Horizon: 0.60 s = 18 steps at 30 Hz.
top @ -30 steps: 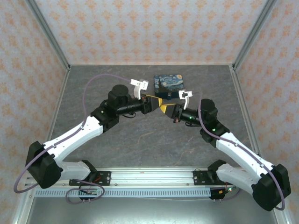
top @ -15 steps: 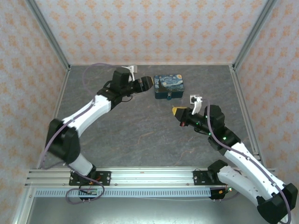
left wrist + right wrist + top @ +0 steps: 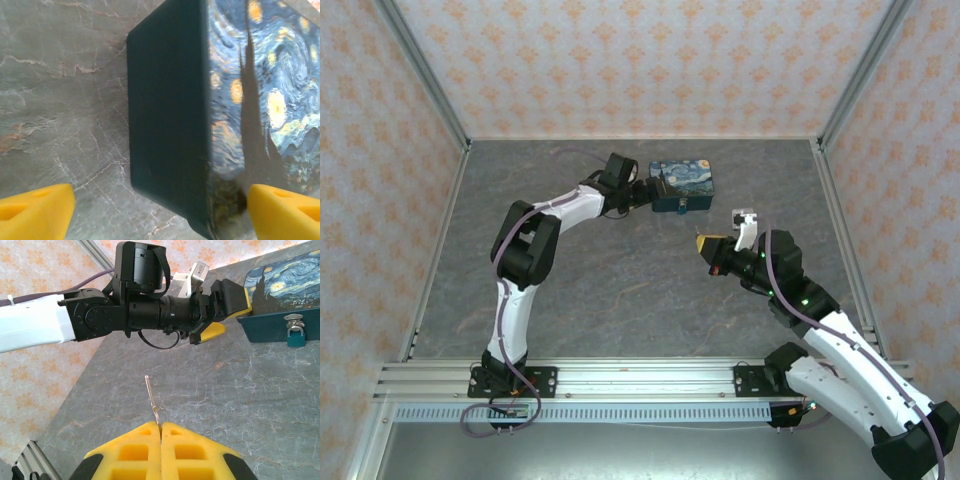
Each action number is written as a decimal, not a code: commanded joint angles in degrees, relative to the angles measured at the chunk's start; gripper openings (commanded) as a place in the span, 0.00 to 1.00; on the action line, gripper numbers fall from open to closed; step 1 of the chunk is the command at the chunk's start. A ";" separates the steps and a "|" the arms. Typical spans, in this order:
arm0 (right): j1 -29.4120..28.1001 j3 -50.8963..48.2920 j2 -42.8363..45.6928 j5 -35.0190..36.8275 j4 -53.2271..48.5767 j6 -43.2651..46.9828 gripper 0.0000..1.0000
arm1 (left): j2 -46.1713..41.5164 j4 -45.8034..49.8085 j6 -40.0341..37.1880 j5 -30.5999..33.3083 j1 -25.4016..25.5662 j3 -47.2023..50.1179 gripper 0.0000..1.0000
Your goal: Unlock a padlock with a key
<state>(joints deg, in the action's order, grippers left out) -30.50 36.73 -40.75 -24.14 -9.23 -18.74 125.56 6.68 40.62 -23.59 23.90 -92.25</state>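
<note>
The tiny teal-blue padlock (image 3: 295, 338) with its small metal shackle hangs from a hasp on the near wall of the blue-and-yellow swirl-painted rectangular tin (image 3: 278, 284). The tin stands toward the far edge of the grey marbled bench (image 3: 620, 290), a little right of its middle. The right gripper (image 3: 161, 431) is clenched on the thin silvery metal key (image 3: 152, 399), whose blade juts ahead of the yellow fingertips (image 3: 135, 440), well apart from the lock. The left gripper (image 3: 160, 212) is spread wide, straddling the tin's left end; whether it touches I cannot tell. The padlock looks light and free to swing, so it probably wants pinching by its body. The key is stiff, slim and apt to twist.
</note>
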 commanded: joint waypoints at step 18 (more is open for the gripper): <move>-0.28 0.52 0.01 4.98 -2.98 -0.75 0.00 | -9.60 -2.87 -0.66 2.11 0.05 24.48 0.73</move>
<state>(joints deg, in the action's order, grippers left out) -30.50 36.73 -40.77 -20.82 -11.11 -18.98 115.85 -3.03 40.95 -23.55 23.90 -74.39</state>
